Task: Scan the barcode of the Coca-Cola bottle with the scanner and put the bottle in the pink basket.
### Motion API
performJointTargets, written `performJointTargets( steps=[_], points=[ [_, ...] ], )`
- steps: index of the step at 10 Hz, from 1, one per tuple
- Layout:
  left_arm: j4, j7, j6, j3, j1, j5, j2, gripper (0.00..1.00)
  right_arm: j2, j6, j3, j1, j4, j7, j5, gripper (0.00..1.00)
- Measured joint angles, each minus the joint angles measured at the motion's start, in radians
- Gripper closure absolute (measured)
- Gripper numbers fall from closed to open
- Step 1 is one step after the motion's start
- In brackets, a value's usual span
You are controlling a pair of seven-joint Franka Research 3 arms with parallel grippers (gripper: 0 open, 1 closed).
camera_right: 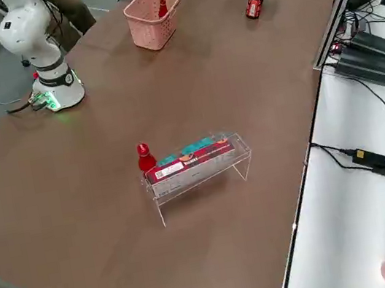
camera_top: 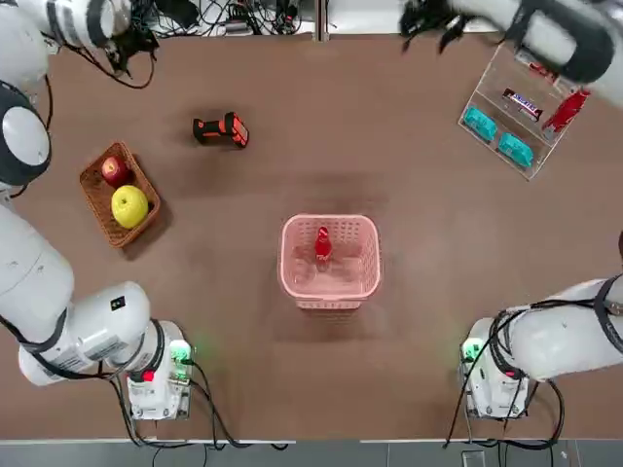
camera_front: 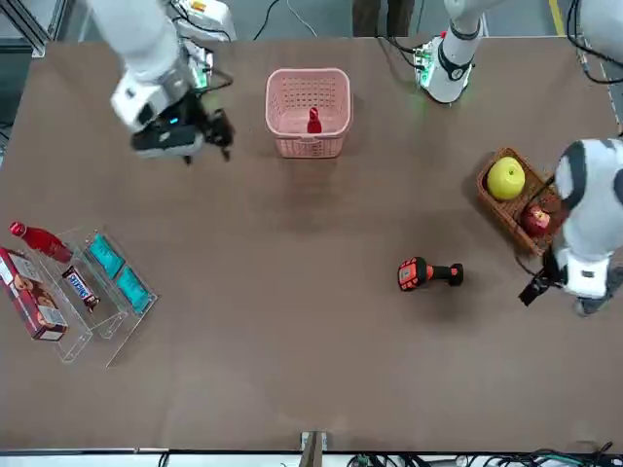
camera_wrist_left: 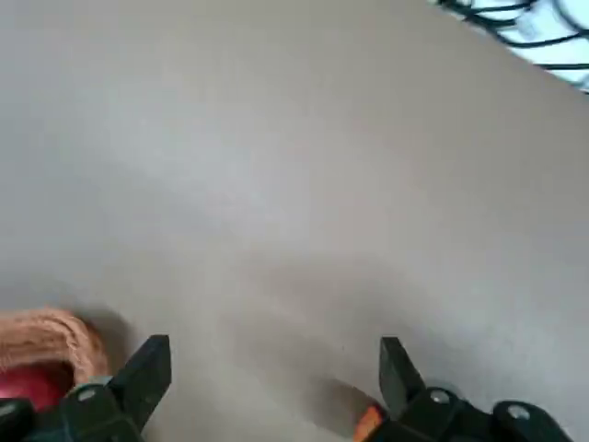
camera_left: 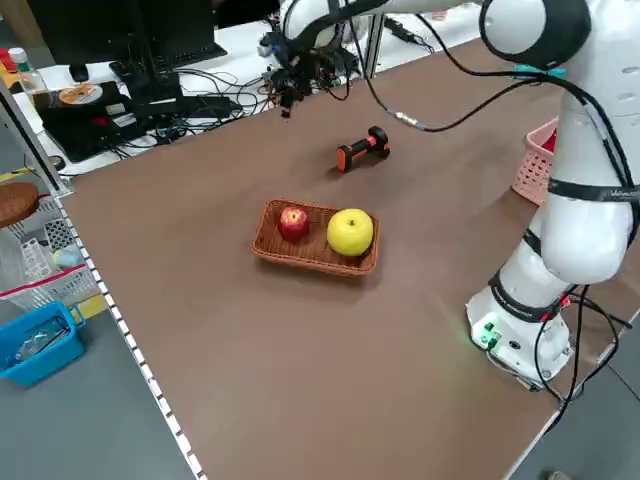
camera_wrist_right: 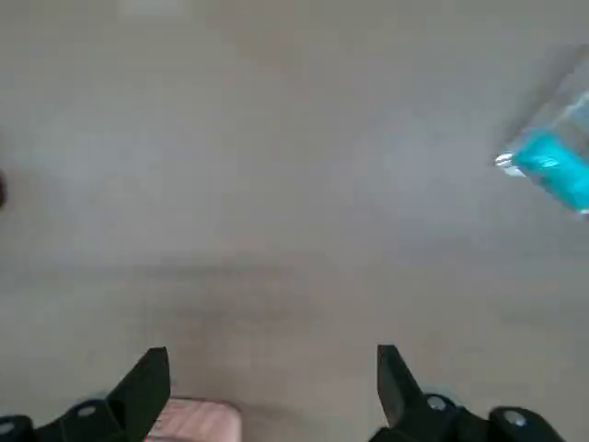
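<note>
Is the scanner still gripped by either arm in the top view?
No, the scanner lies alone on the table, and neither gripper is near it.

The Coca-Cola bottle, small with a red cap and red label, stands inside the pink basket (a pale lattice-sided one near the middle of the table), while the scanner, black with orange-red trim, lies on its side well apart from it.
</note>
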Motion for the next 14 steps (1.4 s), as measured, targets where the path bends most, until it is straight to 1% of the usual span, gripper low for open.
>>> performJointTargets(
  steps=[1, 2, 3, 4, 5, 7, 9, 11, 13, 14],
  points=[
    [0.074, 0.050, -0.116, 0.001, 0.001, -0.035, -0.015, 0.00, 0.005, -0.059, -0.011, -0.079, 0.052, -0.062, -0.001, 0.00],
    [0.153, 0.103, -0.236, 0.001, 0.001, -0.068, -0.028, 0.00, 0.015, -0.088, -0.039, -0.127, 0.088, -0.111, -0.006, 0.00],
    [0.221, 0.180, -0.340, 0.002, 0.005, -0.092, -0.043, 0.00, 0.027, -0.097, -0.077, -0.162, 0.109, -0.163, -0.011, 0.00],
    [0.271, 0.276, -0.416, 0.004, 0.012, -0.100, -0.060, 0.00, 0.039, -0.119, -0.095, -0.203, 0.118, -0.202, -0.023, 0.00],
    [0.299, 0.387, -0.459, 0.011, 0.026, -0.105, -0.084, 0.00, 0.046, -0.144, -0.101, -0.239, 0.120, -0.248, -0.037, 0.00],
    [0.311, 0.525, -0.506, 0.033, 0.053, -0.150, -0.139, 0.00, 0.049, -0.149, -0.118, -0.268, 0.125, -0.309, -0.056, 0.00],
    [0.310, 0.573, -0.537, 0.048, 0.054, -0.165, -0.174, 0.00, 0.050, -0.159, -0.127, -0.278, 0.130, -0.321, -0.056, 0.00],
    [0.311, 0.566, -0.570, 0.018, 0.047, -0.167, -0.197, 0.00, 0.050, -0.162, -0.127, -0.280, 0.130, -0.321, -0.056, 0.00],
    [0.318, 0.472, -0.609, -0.046, 0.035, -0.167, -0.224, 0.00, 0.050, -0.162, -0.127, -0.280, 0.131, -0.322, -0.056, 0.00],
    [0.321, 0.446, -0.623, -0.062, 0.024, -0.167, -0.233, 0.00, 0.050, -0.162, -0.126, -0.280, 0.131, -0.322, -0.056, 0.00]
  ],
)
